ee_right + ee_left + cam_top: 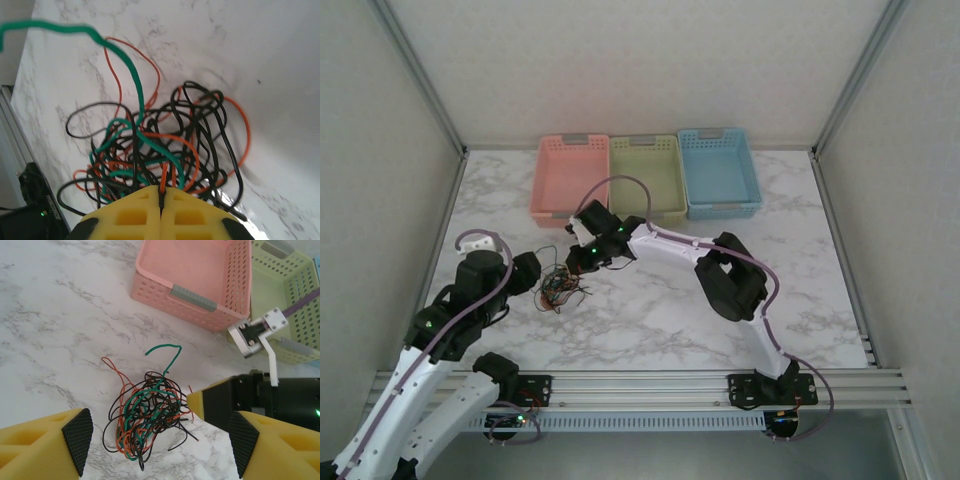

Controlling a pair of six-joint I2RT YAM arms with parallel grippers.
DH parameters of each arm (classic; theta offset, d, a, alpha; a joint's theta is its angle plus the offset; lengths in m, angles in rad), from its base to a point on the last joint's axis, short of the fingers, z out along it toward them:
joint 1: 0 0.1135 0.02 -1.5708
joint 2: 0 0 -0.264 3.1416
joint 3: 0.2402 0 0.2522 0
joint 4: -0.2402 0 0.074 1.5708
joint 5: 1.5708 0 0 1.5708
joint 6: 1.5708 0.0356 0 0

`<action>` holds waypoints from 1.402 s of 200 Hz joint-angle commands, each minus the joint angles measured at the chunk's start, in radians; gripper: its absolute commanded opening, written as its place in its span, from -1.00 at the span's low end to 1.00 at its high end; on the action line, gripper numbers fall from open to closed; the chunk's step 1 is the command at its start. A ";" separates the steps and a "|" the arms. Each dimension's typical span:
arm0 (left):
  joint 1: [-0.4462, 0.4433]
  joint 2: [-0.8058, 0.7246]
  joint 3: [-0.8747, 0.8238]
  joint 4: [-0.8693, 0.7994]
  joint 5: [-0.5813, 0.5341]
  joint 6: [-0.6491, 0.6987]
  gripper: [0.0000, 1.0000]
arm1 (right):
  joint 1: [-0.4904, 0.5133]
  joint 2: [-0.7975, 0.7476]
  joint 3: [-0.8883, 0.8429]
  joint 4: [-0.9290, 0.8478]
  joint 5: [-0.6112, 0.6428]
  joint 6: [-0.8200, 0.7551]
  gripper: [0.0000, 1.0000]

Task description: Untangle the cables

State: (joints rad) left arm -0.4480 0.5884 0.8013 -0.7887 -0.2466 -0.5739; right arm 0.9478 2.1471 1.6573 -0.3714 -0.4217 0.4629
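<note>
Bare counter [660,310] lies open right of the cables [560,288]. Left tool [160,447] and right tool [161,195] flank them; pink basket [570,185], green basket [647,180] and blue basket [720,175] wall the back.

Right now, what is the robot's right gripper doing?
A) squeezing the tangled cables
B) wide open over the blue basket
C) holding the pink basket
A: the right gripper has its yellow jaws pressed shut on the cables, with an orange strand running into the seam between them.
</note>
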 commanded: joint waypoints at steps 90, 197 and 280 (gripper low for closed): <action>-0.003 0.116 -0.161 0.174 0.176 -0.084 0.50 | -0.044 -0.479 -0.534 0.006 0.156 -0.064 -1.00; -0.033 0.231 -0.217 0.358 0.425 -0.078 0.42 | -0.164 -0.737 -0.670 -0.030 0.184 -0.084 0.12; -0.077 0.285 -0.258 0.416 0.425 -0.099 0.41 | -0.164 -0.487 -0.391 -0.092 0.179 -0.223 0.19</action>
State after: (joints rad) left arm -0.5159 0.8745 0.5667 -0.4046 0.1642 -0.6559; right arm 0.7876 1.5749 1.1751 -0.4179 -0.2520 0.3119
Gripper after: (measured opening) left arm 0.710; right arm 0.605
